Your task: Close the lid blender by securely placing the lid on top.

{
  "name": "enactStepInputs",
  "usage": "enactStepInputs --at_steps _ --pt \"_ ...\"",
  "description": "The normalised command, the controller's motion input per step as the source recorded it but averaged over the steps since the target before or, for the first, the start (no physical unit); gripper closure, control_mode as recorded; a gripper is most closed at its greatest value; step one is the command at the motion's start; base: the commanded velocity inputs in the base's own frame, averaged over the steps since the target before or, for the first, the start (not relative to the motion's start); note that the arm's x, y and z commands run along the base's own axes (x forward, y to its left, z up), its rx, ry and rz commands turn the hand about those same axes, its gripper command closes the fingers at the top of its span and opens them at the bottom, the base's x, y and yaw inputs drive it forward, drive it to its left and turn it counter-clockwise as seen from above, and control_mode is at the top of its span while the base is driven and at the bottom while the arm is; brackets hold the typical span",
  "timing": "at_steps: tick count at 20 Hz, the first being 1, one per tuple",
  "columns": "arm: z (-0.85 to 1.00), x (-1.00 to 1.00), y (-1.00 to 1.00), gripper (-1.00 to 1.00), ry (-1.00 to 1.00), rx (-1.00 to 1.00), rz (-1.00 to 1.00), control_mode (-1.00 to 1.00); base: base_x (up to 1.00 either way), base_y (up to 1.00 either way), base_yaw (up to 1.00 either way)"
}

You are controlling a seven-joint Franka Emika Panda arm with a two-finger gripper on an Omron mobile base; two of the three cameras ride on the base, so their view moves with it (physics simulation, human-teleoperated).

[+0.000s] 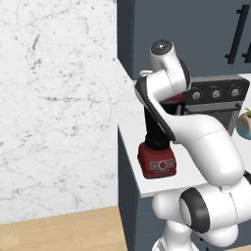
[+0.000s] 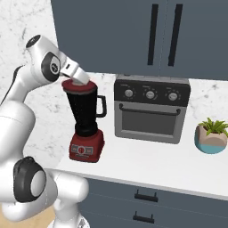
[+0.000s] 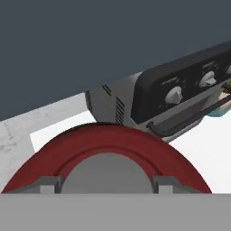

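Look at the left of the right base picture first. Your gripper (image 2: pixel 84 81) is right at the top of the blender (image 2: pixel 87 122), which stands on the counter (image 2: pixel 147 162) in the middle left of the frame. The red lid (image 2: pixel 79 86) sits on the mouth of the jar, and it looks flat there. In the hand picture the lid (image 3: pixel 106 153) is the big red curve at the bottom middle, with its grey knob between the two finger tips (image 3: pixel 45 184). I cannot tell if the fingers pinch the knob or just stand beside it.

I think you are at the last step: seating the lid. Next, press straight down gently, then let go and lift straight up.

To the right stands the toaster oven (image 2: pixel 151 109), and a small plant (image 2: pixel 211 136) sits near the right edge.
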Motion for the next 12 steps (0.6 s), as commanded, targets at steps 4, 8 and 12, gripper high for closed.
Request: enactStepInputs --at_steps 4,8,12 --pt "0.0 0.67 0.0 1.0 -0.09 0.02 -0.05 -1.0 0.0 0.0 0.0" --pt "0.0 0.57 0.0 1.0 -0.09 0.02 -0.06 -1.0 0.0 0.0 0.0" --pt "0.01 0.15 0.0 1.0 -0.09 0.04 -0.04 -1.0 0.0 0.0 0.0"
